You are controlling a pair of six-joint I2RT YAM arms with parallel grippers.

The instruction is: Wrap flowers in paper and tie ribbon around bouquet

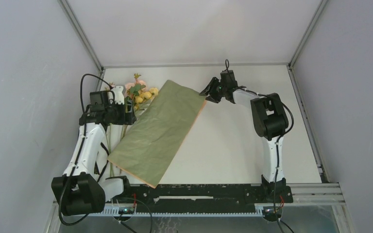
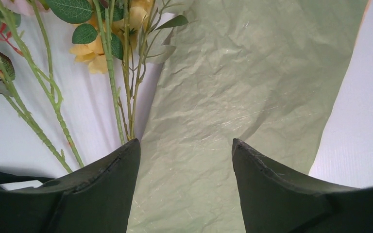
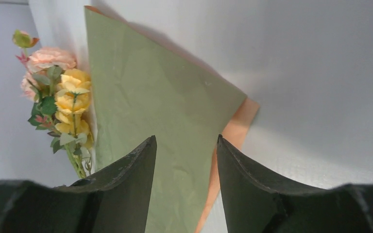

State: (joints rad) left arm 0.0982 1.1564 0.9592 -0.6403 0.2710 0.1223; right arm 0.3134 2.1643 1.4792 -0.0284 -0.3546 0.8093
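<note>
Currently the paper (image 1: 158, 131) lies olive side up on the table (image 1: 233, 145), flowers (image 1: 141, 92) at its edge; left end effector (image 2: 185, 141) and right end effector (image 3: 186, 138) both gape, empty

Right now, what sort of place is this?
Probably a robot test booth: bare grey wall panels, a plain white table, and two white-and-black robot arms bolted at its near edge.

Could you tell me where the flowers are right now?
In the top view the flowers lie far left on the table, along the left edge of the paper.
</note>
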